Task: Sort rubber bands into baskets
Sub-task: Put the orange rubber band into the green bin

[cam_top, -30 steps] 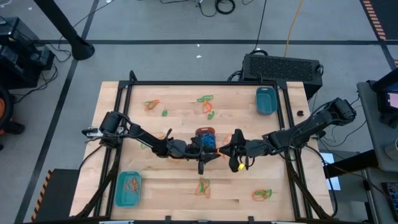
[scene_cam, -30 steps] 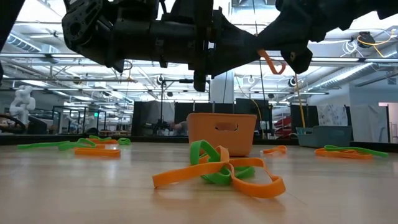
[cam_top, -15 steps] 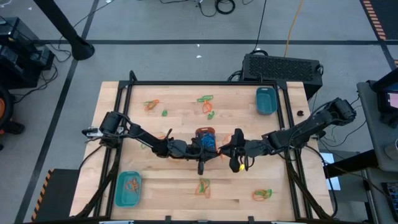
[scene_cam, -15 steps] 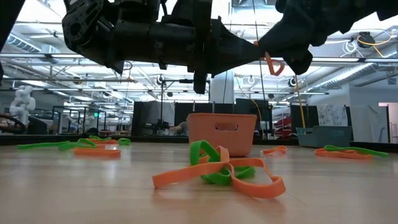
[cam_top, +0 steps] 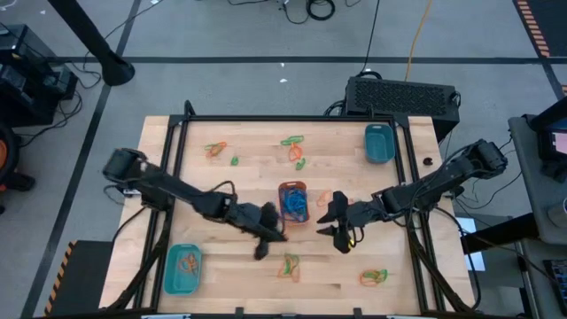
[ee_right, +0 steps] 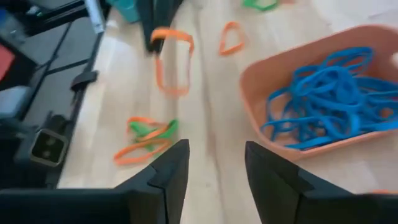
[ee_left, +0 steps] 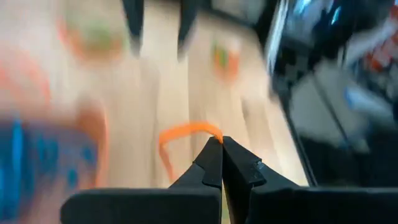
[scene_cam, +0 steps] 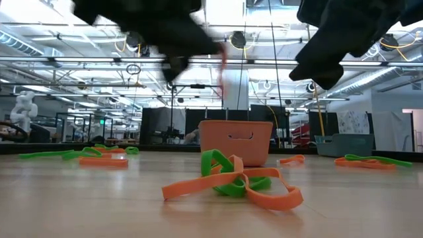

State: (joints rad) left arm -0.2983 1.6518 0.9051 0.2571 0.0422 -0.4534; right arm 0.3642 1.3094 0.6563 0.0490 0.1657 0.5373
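Sorting partly done, strays left on the bench

The left gripper (ee_left: pixel 221 146), fingers pinched on an orange band (ee_left: pixel 180 134), hangs between the blue-filled orange basket (cam_top: pixel 293 200) and the near teal basket (cam_top: pixel 182 268); the right gripper (ee_right: pixel 214 165) gapes empty. Three baskets; far teal basket (cam_top: pixel 379 143) looks empty; roughly six loose clumps remain.
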